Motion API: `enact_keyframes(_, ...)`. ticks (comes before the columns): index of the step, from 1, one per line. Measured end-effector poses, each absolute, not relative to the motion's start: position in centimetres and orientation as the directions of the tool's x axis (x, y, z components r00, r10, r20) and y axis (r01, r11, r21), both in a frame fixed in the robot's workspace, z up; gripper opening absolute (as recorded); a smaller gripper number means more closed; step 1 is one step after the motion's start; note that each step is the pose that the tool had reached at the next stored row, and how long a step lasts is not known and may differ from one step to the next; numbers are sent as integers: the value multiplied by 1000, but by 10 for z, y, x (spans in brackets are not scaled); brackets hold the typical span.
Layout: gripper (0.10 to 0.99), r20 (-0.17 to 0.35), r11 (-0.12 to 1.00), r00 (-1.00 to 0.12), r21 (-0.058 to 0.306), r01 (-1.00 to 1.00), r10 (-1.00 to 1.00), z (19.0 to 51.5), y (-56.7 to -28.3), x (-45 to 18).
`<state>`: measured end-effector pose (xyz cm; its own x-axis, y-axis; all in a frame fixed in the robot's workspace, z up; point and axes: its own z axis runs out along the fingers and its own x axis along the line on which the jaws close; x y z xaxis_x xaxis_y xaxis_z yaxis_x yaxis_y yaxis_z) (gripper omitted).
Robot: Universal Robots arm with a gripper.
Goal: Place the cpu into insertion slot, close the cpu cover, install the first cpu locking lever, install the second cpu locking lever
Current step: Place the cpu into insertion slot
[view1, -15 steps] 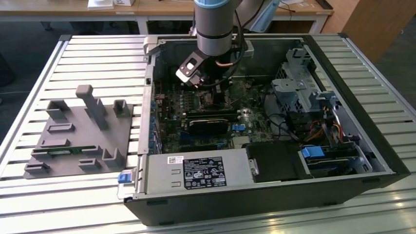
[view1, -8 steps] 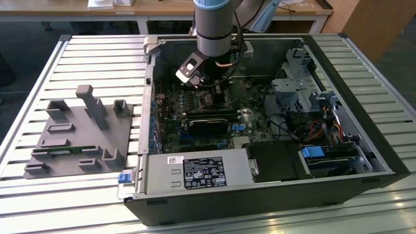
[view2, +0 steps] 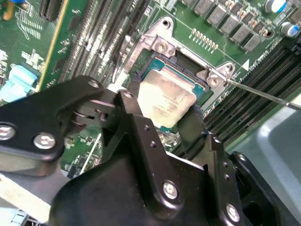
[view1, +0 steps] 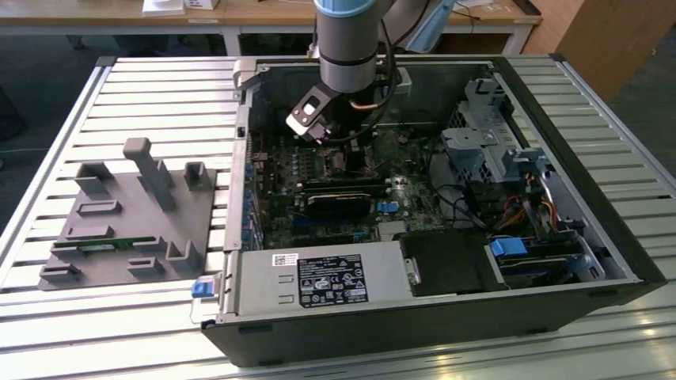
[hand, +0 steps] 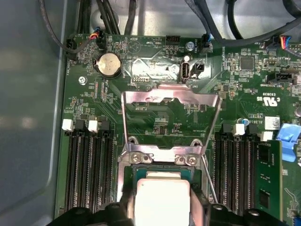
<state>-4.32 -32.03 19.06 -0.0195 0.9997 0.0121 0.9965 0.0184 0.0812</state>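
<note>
In both wrist views the cpu [view2: 167,101] [hand: 162,197], a flat square chip with a pale metal top, sits between my gripper's black fingers [view2: 193,120]. My gripper [view2: 164,110] [hand: 162,209] is shut on it, in the insertion slot [view2: 186,59] [hand: 157,159], a dark socket with a silvery rim on the green board. The cpu lies flat in the socket. The cpu cover [hand: 171,94] is swung open and lies back beyond the socket. A thin locking lever [view2: 263,94] [hand: 209,181] juts out beside the socket. In the exterior view my gripper [view1: 340,154] reaches down into the open computer case.
Long black memory slots [hand: 87,174] [hand: 235,174] flank the socket on both sides. A coin battery [hand: 109,64] and cables lie beyond the cover. A black card [view1: 343,202], the power supply [view1: 317,279] and a drive cage [view1: 486,142] crowd the case. A grey fixture [view1: 132,214] stands at the exterior view's left.
</note>
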Motion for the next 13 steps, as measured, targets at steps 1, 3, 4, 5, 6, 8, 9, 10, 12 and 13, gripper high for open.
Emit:
enact_keyframes(1, 608, 12, 18, -19, 81, 997, 1000, 191, -320, -43)
enact_keyframes(3, 675, 11, 18, -19, 80, 997, 1000, 191, -321, -43)
enact_keyframes(4, 675, 11, 18, -19, 80, 997, 1000, 191, -321, -43)
enact_keyframes(5, 675, 11, 18, -19, 80, 997, 1000, 191, -321, -43)
enact_keyframes(6, 675, 11, 18, -19, 80, 997, 1000, 191, -321, -43)
enact_keyframes(8, 675, 11, 18, -19, 80, 997, 1000, 191, -321, -43)
enact_keyframes(9, 675, 11, 18, -19, 80, 997, 1000, 191, -321, -43)
enact_keyframes(10, 675, 11, 18, -19, 80, 997, 1000, 192, -321, -43)
enact_keyframes(12, 675, 11, 18, -19, 80, 997, 1000, 193, -321, -43)
enact_keyframes(13, 675, 11, 18, -19, 80, 997, 1000, 195, -321, -43)
